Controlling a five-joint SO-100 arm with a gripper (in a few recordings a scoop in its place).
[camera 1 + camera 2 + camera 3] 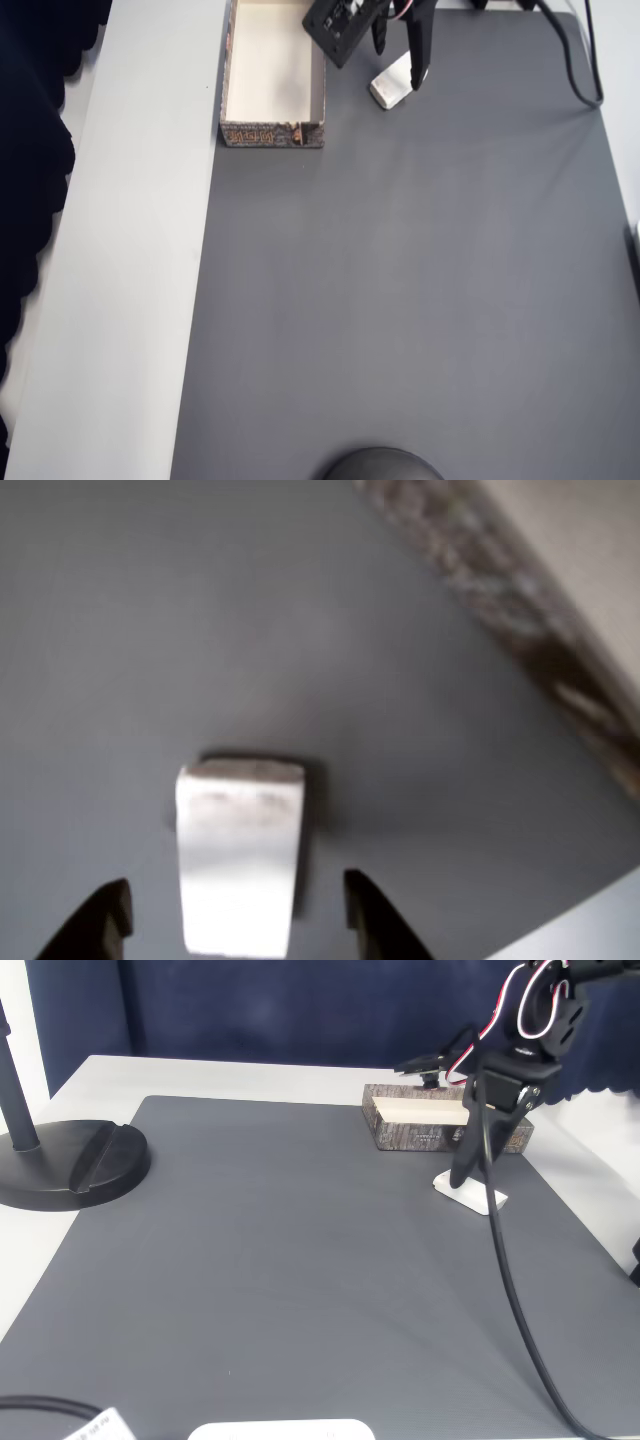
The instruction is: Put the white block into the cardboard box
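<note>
The white block lies flat on the grey mat, just right of the cardboard box in the overhead view. My black gripper hangs over the block and is open. In the wrist view the block sits between my two dark fingertips, with a gap on each side, and the box's patterned wall runs along the upper right. The fixed view shows my gripper lowered onto the block, in front of the box. The box's cream inside holds nothing.
A black round stand base sits at the mat's left in the fixed view. The arm's black cable trails across the mat's right side. A pale table strip borders the mat beyond the box.
</note>
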